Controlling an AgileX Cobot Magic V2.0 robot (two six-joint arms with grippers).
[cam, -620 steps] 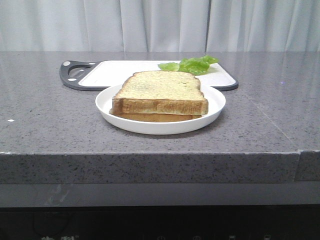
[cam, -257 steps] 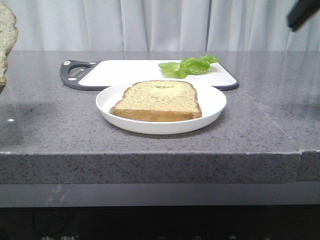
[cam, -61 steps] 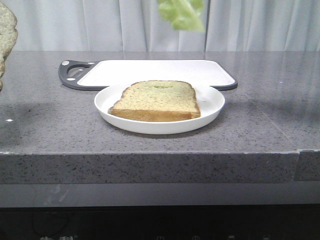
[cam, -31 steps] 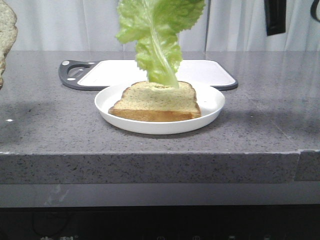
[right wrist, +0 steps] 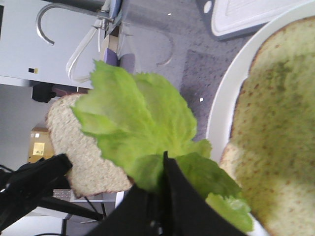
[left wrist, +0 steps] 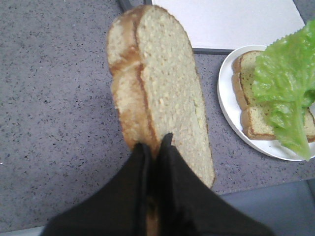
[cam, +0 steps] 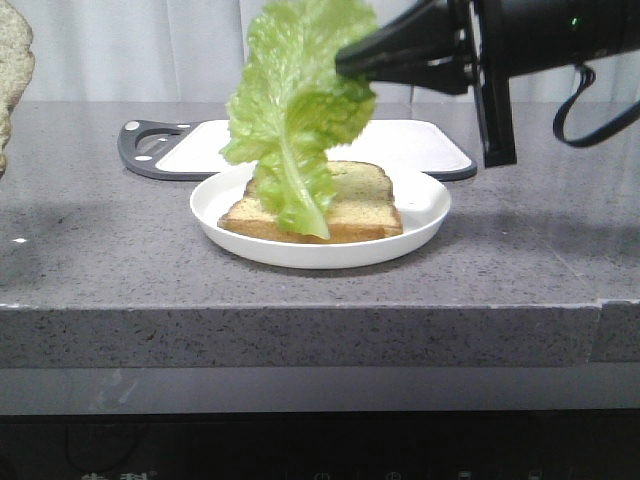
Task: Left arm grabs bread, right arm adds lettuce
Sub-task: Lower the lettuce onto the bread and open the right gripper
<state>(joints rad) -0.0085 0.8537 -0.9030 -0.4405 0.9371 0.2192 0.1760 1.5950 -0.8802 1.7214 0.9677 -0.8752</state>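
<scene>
The bread (left wrist: 162,88), a thick toast slice with a golden crust, hangs on edge above the counter with my left gripper (left wrist: 155,145) shut on its upper end. In the front view only the bread (cam: 12,70) shows, at the far left edge. My right gripper (cam: 345,62) is shut on the top of the lettuce (cam: 295,120), a ruffled green leaf hanging down over the plate (cam: 320,252). Its tip dangles in front of the thinner slice (cam: 365,195) lying there. The right wrist view shows the lettuce (right wrist: 138,118) pinched in the right gripper (right wrist: 165,160).
A white cutting board (cam: 420,140) with a dark handle lies behind the plate. The grey counter's front edge (cam: 300,310) runs close below the plate. The right arm's black body and cable (cam: 580,100) hang over the counter's right side.
The right gripper has come into the front view from the upper right. The lettuce has dropped lower and nearer, its tip now in front of the plated slice. The bread has been lifted off the plate.
</scene>
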